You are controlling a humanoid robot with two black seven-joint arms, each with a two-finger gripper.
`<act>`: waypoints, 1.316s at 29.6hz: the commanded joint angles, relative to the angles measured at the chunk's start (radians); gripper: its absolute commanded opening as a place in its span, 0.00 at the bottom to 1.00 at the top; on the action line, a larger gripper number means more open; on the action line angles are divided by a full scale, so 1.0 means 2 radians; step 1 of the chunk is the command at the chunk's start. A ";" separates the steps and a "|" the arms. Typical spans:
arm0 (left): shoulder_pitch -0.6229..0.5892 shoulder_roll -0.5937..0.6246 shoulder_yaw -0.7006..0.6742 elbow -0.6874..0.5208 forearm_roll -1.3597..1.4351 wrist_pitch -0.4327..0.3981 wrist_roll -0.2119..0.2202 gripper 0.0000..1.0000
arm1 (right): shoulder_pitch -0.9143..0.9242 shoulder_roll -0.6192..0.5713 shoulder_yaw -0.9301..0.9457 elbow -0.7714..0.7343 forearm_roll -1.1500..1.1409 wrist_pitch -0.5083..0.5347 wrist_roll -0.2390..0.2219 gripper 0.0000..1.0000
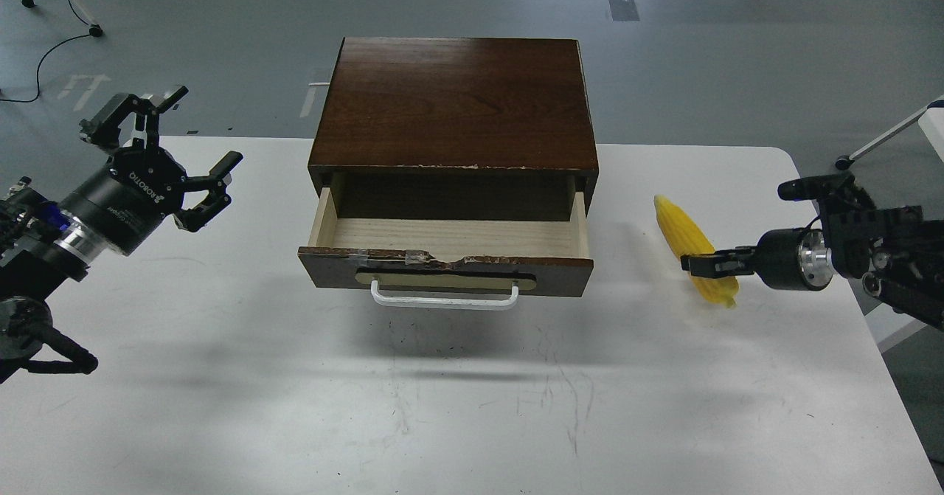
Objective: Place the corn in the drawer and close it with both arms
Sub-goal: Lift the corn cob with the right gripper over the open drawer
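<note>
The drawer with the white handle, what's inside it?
The pulled-out dark brown wooden drawer shows only a bare pale wood floor. Its back part is hidden in shadow under the dark wooden cabinet. The bumpy yellow corn cob is outside, on the white table.

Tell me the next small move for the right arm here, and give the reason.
Probably close the right gripper on the corn and lift it. Seen from the side, its fingers lie across the cob's near part; whether they already grip is unclear. The drawer stands open and empty, left of the corn.
</note>
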 commanded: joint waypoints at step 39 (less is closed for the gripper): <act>0.002 0.012 -0.004 -0.005 0.013 0.000 0.000 1.00 | 0.347 0.341 -0.217 0.088 -0.057 -0.010 0.000 0.23</act>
